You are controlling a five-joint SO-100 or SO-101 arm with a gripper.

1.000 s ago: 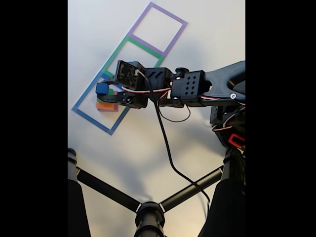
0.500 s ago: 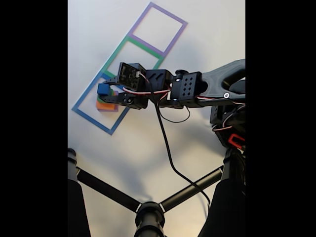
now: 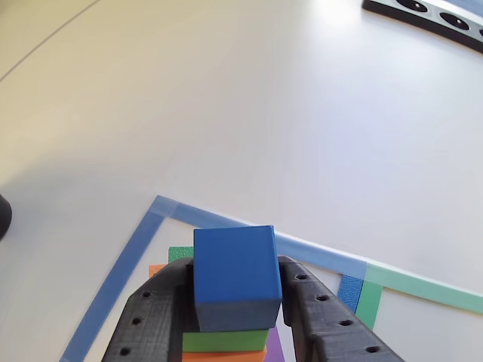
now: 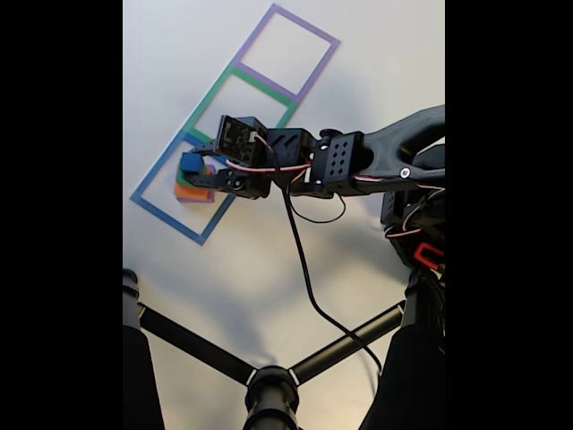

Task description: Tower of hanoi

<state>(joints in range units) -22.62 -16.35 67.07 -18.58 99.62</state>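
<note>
In the other view, the gripper (image 3: 235,317) is seen at the bottom edge, its two black perforated fingers (image 3: 151,317) closed against the sides of a blue cube (image 3: 235,277), which is gripped between them. Directly below the cube a green block (image 3: 225,340) is seen, and below that an orange block (image 3: 223,355) at the frame's edge; whether the cube is resting on the green block or is held just above it cannot be told. A strip of purple (image 3: 275,347) is visible beside the right finger. Beyond the stack, the blue tape square (image 3: 226,220) is laid on the white table (image 3: 241,113), and the cube and blocks are placed inside its outline. To the right, the blue tape is joined by the green tape square (image 3: 423,286). In the fixed view, the gripper (image 4: 190,170) is shown over the blue tape square (image 4: 166,210), with the blue cube (image 4: 190,164) held at its tip above the orange block (image 4: 192,193). Farther along the row, the green tape square (image 4: 269,90) and then the purple tape square (image 4: 309,31) are seen, touching in a line. The arm (image 4: 358,157) is extended from the right, and a black cable (image 4: 309,287) is hung beneath it.
</note>
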